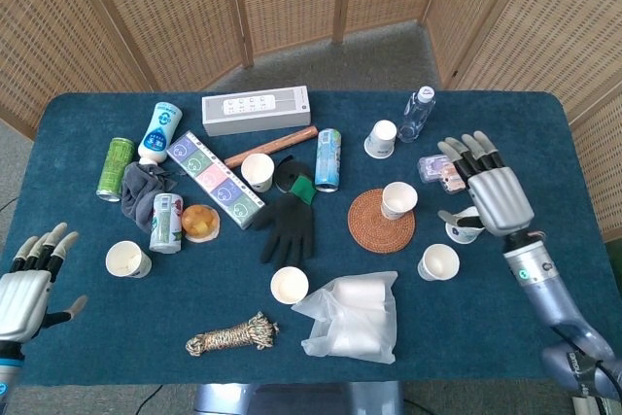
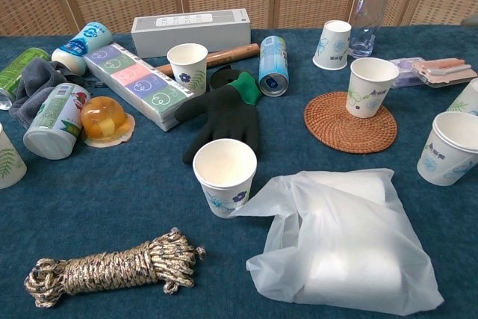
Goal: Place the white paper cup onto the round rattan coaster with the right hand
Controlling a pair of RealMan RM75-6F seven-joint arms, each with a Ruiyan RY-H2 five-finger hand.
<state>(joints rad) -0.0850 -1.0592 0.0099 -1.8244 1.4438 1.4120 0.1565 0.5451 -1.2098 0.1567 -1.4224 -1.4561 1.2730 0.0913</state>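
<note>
The white paper cup [image 1: 398, 200] stands upright on the far right part of the round rattan coaster [image 1: 380, 222], its base inside the coaster's rim. The right hand [image 1: 489, 191] hangs to the right of it, well apart, fingers spread and holding nothing. The left hand [image 1: 27, 284] lies at the near left edge of the blue counter [image 1: 146, 323], likewise spread and empty; neither hand shows in the chest view.

Seven paper cups are visible in the head view: the one on the coaster, one far of it beside the clear water bottle [image 1: 417, 115], one partly hidden under the right hand, one near that [image 1: 438, 262], one near the middle [image 1: 289, 285], one by the black glove [image 1: 290, 224], and one at the left [image 1: 127, 259].

Three cans lie on the counter: a green one [image 1: 116, 167] at the far left, a white-and-green one [image 1: 166, 223] beside the grey cloth [image 1: 141, 190], and a blue one [image 1: 328, 158] in the middle.

There is one coil of rope [image 1: 231, 333] at the near edge, one white plastic bag [image 1: 352, 316] near the coaster, one white power strip [image 1: 256, 110] at the far side, one wooden stick [image 1: 271, 146] and one white-and-blue bottle [image 1: 158, 132].
</note>
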